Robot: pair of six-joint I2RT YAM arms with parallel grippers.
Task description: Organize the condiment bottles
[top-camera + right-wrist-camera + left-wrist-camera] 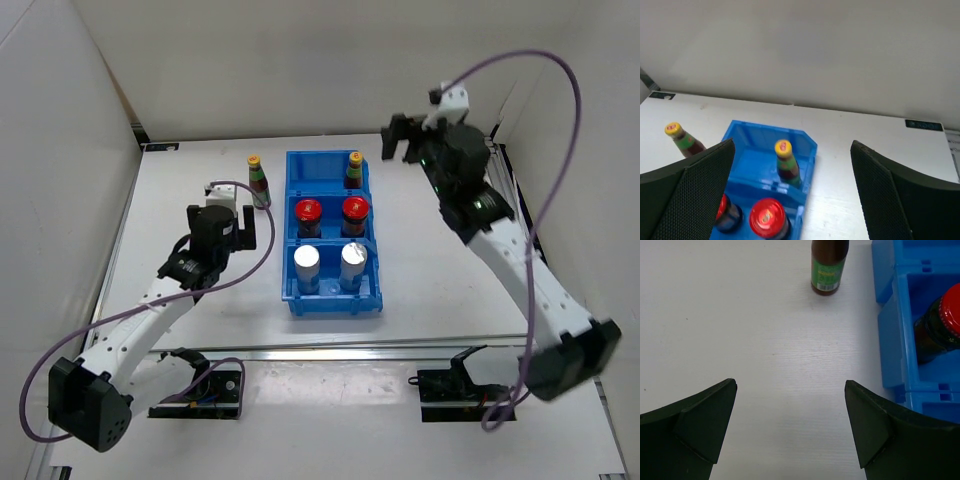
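Condiment bottles (354, 212) sat five in the blue bin (332, 303) at frame centre, a sixth yellow-capped bottle (258, 183) upright on the bench (190, 170) just left of it. My left end effector (790, 384) and right end effector (792, 144) gaped open.

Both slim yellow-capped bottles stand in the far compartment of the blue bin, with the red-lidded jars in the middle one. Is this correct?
No. Only one yellow-capped bottle stands there; the other bottle stands on the table left of the blue bin, as the top external view shows. The red-lidded jars are as stated.
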